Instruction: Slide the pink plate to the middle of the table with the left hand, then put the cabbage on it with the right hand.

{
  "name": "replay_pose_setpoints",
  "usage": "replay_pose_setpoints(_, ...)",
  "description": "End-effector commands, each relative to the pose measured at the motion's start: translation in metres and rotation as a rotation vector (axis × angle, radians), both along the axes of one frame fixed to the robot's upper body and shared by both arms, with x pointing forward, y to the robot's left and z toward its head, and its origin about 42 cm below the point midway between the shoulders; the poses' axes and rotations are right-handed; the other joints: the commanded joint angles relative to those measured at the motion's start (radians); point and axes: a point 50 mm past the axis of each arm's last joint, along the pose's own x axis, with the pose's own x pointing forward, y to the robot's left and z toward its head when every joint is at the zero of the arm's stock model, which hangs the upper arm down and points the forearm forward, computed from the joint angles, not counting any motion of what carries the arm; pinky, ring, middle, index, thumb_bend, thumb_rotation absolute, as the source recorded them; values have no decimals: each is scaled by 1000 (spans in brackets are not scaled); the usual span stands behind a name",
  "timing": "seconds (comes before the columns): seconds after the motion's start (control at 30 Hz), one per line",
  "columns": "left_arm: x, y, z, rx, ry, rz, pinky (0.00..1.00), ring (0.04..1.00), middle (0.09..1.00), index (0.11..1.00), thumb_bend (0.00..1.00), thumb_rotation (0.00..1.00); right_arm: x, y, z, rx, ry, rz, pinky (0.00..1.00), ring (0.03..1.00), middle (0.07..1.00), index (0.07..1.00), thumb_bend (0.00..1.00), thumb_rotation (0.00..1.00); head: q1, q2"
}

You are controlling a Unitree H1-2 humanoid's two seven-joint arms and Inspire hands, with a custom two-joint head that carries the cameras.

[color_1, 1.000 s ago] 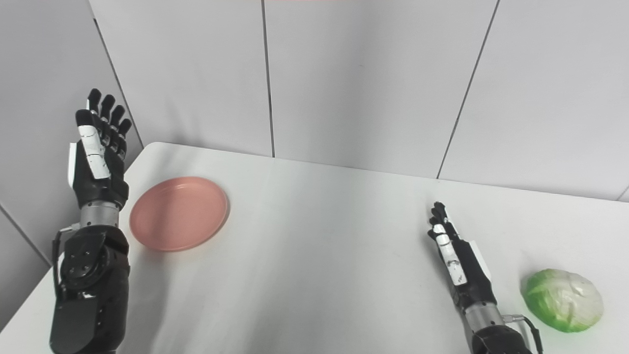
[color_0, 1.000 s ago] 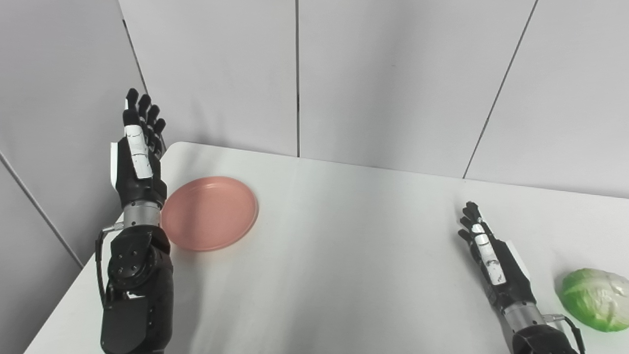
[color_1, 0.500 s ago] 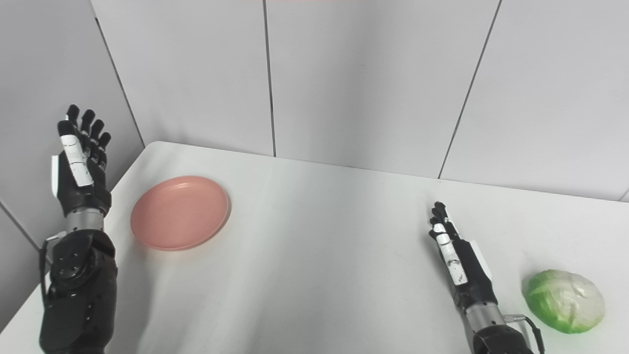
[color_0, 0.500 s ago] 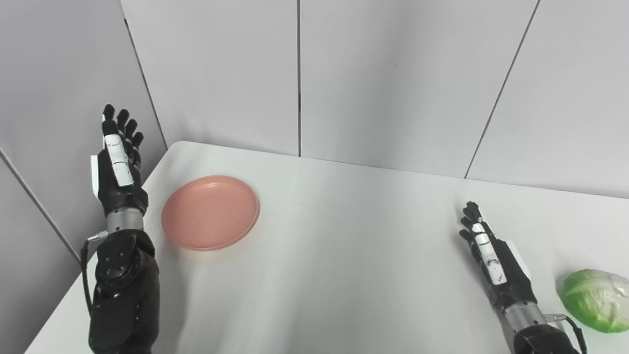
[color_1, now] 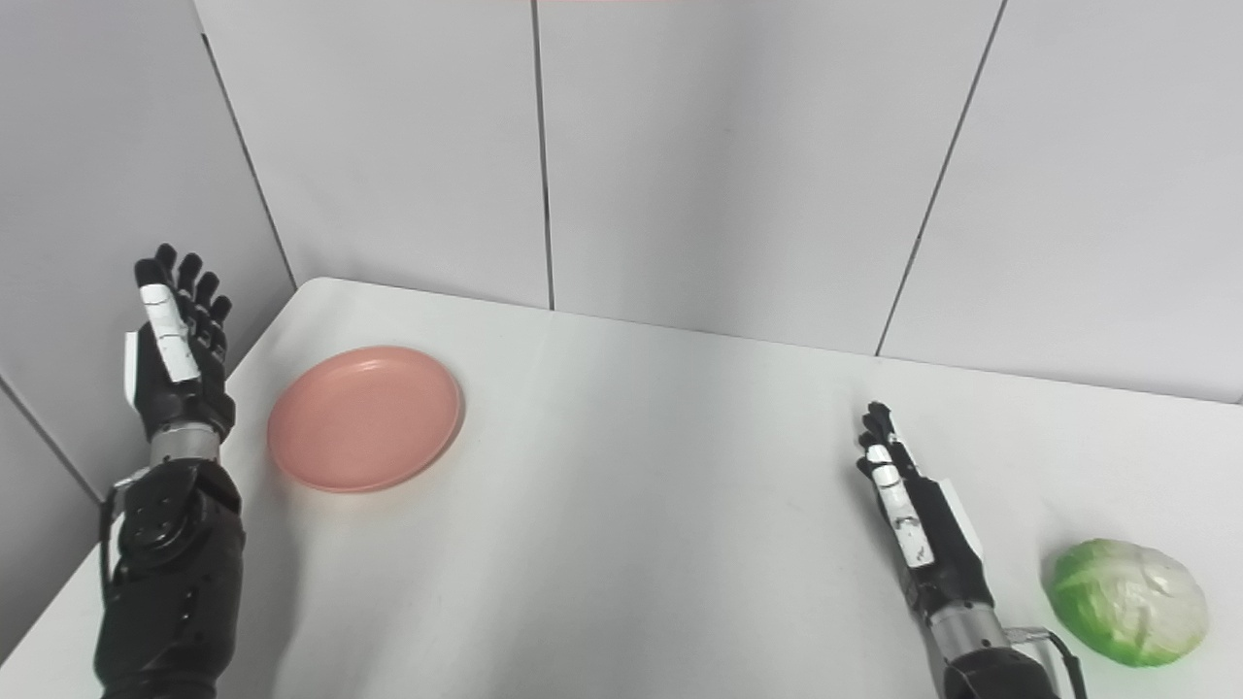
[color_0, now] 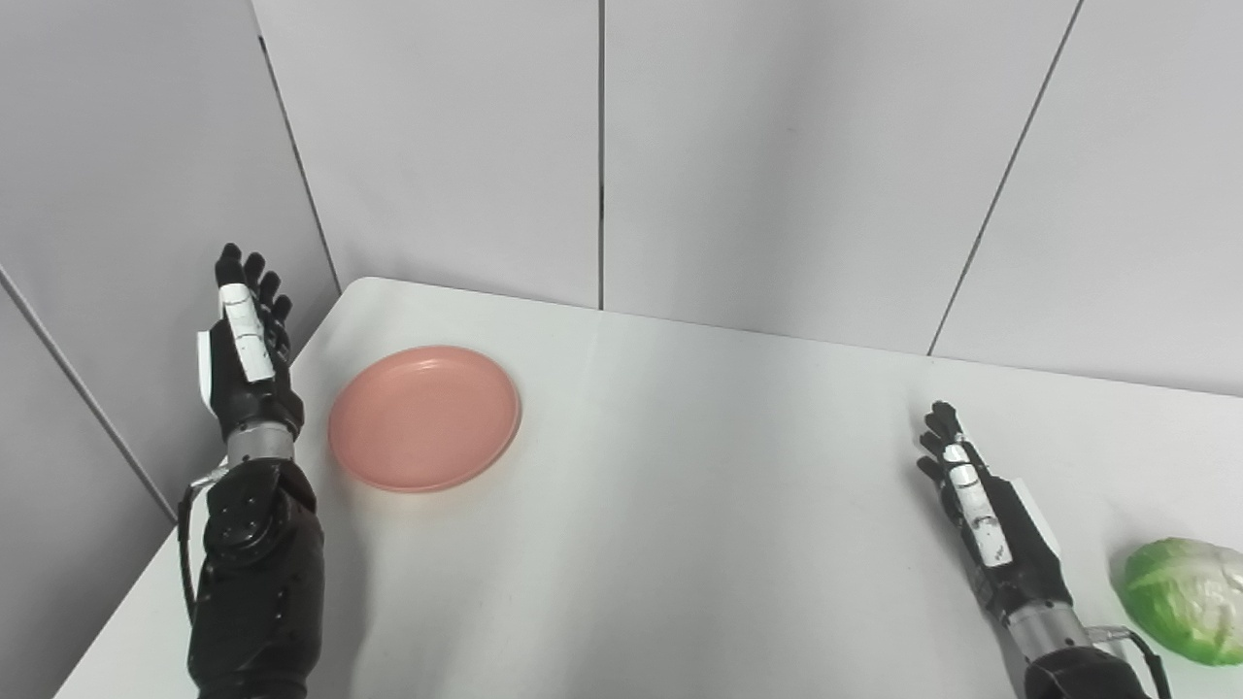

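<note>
Pink plate (color_0: pixel 424 417) unmoved; left hand (color_0: pixel 247 357) lower than before, right hand (color_0: pixel 991 520) unchanged, fingers spread, empty

White table (color_0: pixel 680 544), rounded corner; grey panel walls (color_0: pixel 777 146) behind.

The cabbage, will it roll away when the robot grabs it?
The cabbage looks rounded, so a nudge from the right hand might roll it. It lies well in from the table's back edge, so it probably won't fall off there. Its leafy surface probably grips fine.
</note>
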Motion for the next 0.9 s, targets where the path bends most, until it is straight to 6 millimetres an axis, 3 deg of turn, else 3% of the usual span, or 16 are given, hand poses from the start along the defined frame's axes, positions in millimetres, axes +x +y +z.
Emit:
replay_pose_setpoints(0.0,9,8,25,25,-86,13,968,979,978,986,852,1000,2,-6,1,-5,20,-2,1000,1000,1000,1000,503,1000,0,1)
replay_pose_setpoints(0.3,17,14,6,-24,-33,58,947,951,950,965,847,1000,1,-7,2,-7,20,-4,1000,1000,1000,1000,523,1000,2,3)
replay_pose_setpoints(0.77,25,24,-29,-62,56,18,999,996,985,999,848,1000,0,-7,2,-2,21,-10,1000,1000,1000,1000,534,1000,2,8)
replay_pose_setpoints(0.87,28,27,-40,-81,87,4,998,996,990,1000,897,1000,-1,-7,3,-12,22,-7,1000,1000,1000,1000,543,1000,1,9)
